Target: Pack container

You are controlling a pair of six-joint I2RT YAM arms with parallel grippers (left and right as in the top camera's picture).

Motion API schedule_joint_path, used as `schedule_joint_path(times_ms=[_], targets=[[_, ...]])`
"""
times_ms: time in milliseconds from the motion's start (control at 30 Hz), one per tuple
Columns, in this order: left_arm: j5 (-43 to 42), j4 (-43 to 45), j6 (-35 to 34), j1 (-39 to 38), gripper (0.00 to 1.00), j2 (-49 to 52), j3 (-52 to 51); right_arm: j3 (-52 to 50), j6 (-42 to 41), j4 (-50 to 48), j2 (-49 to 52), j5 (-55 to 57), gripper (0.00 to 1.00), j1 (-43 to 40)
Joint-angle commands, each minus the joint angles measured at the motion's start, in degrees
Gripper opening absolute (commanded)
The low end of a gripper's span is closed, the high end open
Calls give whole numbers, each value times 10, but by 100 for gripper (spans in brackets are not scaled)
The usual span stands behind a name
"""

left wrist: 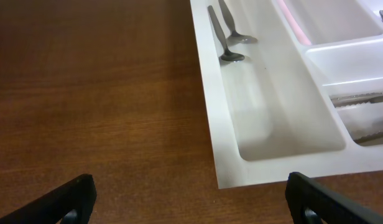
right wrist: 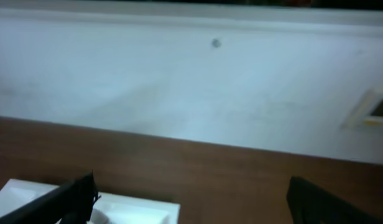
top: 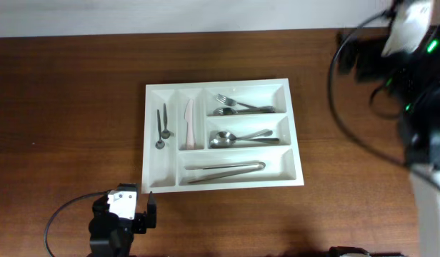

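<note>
White plastic is the material of the container [top: 218, 86], a wide cutlery tray that lies flat in the middle of the brown wooden counter [top: 63, 107]. Every compartment has something inside. On the 9 o'clock side, one narrow compartment has two small spoons [top: 161, 128] and the other has a pale knife [top: 188, 121]. Toward 3 o'clock there are forks [top: 238, 107] above and larger spoons [top: 238, 137] below. The long compartment at 6 o'clock has metal tongs [top: 223, 170].

The left tool [left wrist: 191, 190] stands at about 7 o'clock from the tray, just beside its near corner. Its jaws are spread wide and hold nothing. The right tool [right wrist: 191, 186] is well apart at about 2 o'clock. It is also wide open and empty, and it faces mostly the pale wall, with only a white corner low in its view.

I judge that the tray alone would be light and quite stiff, but its thin walls may bend a little under the metal load. The surface looks smooth and glossy, so a grip could slip. The cutlery lies loose and would probably slide or rattle if the tray is tilted. The outer rim seems the best place to take hold, ideally at the 9 o'clock and 3 o'clock short sides together, so that the tray stays level. Holding only one corner could twist it.
</note>
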State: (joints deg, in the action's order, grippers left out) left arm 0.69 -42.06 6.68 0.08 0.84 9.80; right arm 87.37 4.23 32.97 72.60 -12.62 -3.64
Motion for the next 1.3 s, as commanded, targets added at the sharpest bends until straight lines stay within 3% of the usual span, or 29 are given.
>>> schedule_joint_path(times_ms=[0,367,767,1267], targets=[[6,0,9,1,99,-5,-4,-106,-7,-35,-73,-5,99,21],[6,0,9,1,99,-5,-4,-337,0,-127,-280,-2,99,33],[6,0,9,1,99,-5,-4,-640,0,-295,-517,12,99,33],[6,0,9,1,99,-5,-4,-779,0,-296,-646,12,99,33]])
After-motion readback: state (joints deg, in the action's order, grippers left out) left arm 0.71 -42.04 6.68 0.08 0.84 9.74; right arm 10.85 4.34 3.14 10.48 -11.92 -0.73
